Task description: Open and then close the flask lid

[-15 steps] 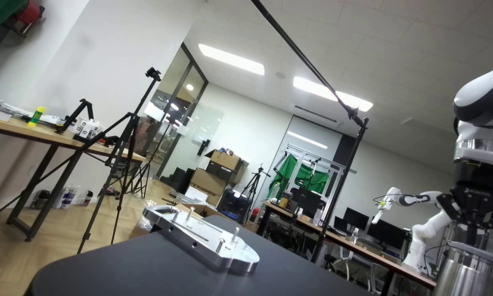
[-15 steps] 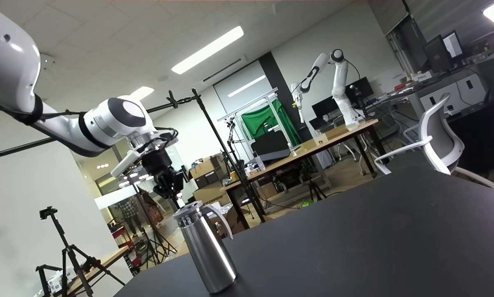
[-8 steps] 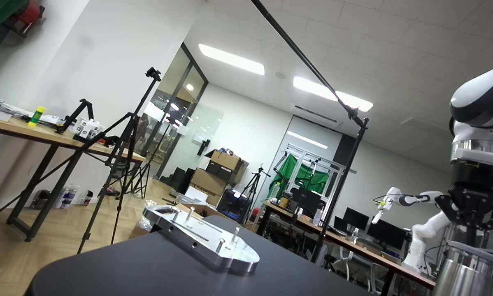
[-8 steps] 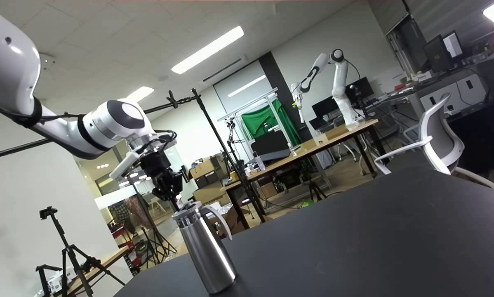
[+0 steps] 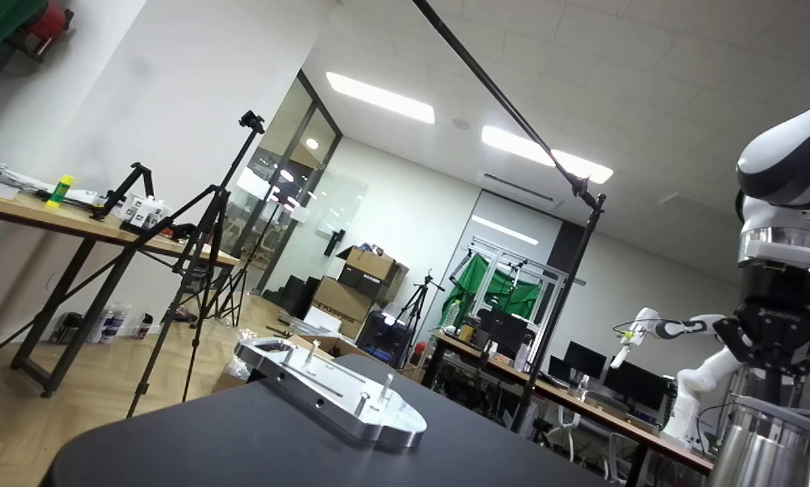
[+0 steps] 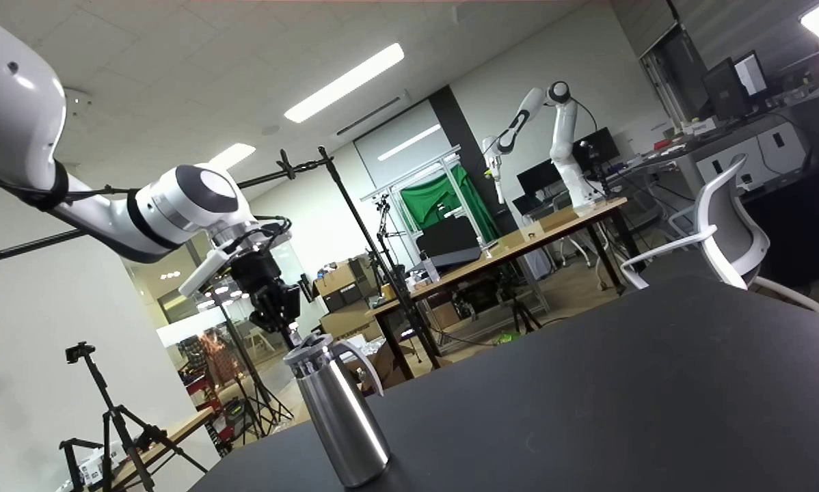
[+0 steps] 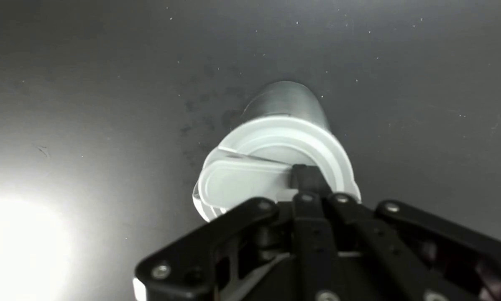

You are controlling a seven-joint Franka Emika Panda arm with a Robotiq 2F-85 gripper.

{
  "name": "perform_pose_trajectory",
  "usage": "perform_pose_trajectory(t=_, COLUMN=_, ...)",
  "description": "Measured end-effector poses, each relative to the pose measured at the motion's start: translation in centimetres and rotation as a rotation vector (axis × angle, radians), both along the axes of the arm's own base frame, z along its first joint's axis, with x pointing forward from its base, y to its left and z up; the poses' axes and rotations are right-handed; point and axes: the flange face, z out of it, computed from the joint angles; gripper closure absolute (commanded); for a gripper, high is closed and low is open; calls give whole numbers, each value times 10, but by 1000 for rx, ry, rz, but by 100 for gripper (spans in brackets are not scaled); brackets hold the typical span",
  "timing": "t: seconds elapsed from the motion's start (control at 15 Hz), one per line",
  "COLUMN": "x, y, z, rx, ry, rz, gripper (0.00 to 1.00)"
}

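A brushed steel flask (image 6: 346,424) with a grey lid (image 6: 307,348) stands on the dark table; its handle (image 6: 365,365) points right in that exterior view. It also shows in an exterior view at the right edge (image 5: 760,456). In the wrist view the round pale lid (image 7: 242,179) has a raised oblong lever at left, and the steel body (image 7: 286,98) shows above. My gripper (image 7: 311,179) is shut and empty. Its fingertips are down at the lid's top, against the right end of the lever. Whether they press on it cannot be told.
A silver metal plate with upright pegs (image 5: 337,396) lies on the dark table (image 6: 587,383). A white office chair (image 6: 720,229) stands behind the table. A black boom stand (image 5: 560,304) and a tripod (image 5: 209,230) stand beyond it.
My gripper has moved slightly left in both exterior views, its tips staying at the lid. The flask has shifted very slightly left with it. The gripper has stayed shut.
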Motion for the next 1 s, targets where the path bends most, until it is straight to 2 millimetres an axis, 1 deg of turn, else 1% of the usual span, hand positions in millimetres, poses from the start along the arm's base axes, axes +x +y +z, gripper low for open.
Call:
perform_pose_trajectory(t=0.07, x=2, y=1, z=5, rx=2, ry=-9, rz=1, gripper=100)
perform_pose_trajectory(t=0.2, x=6, y=3, z=22, rx=8, ry=-37, rz=1, gripper=100)
perform_pose_trajectory(t=0.33, x=7, y=5, z=50, rx=12, ry=-63, rz=1, gripper=100)
perform_pose_trajectory(t=0.53, x=2, y=5, z=94, rx=15, ry=-101, rz=-2, gripper=100)
perform_pose_trajectory(t=0.67, x=-3, y=0, z=116, rx=16, ry=-118, rz=-11, gripper=100)
perform_pose_trajectory(t=0.8, x=-8, y=-11, z=128, rx=17, ry=-116, rz=-31, gripper=100)
perform_pose_trajectory(t=0.87, x=-8, y=-18, z=130, rx=20, ry=-111, rz=-45, gripper=100)
perform_pose_trajectory(t=1.0, x=-7, y=-33, z=127, rx=25, ry=-102, rz=-75, gripper=100)
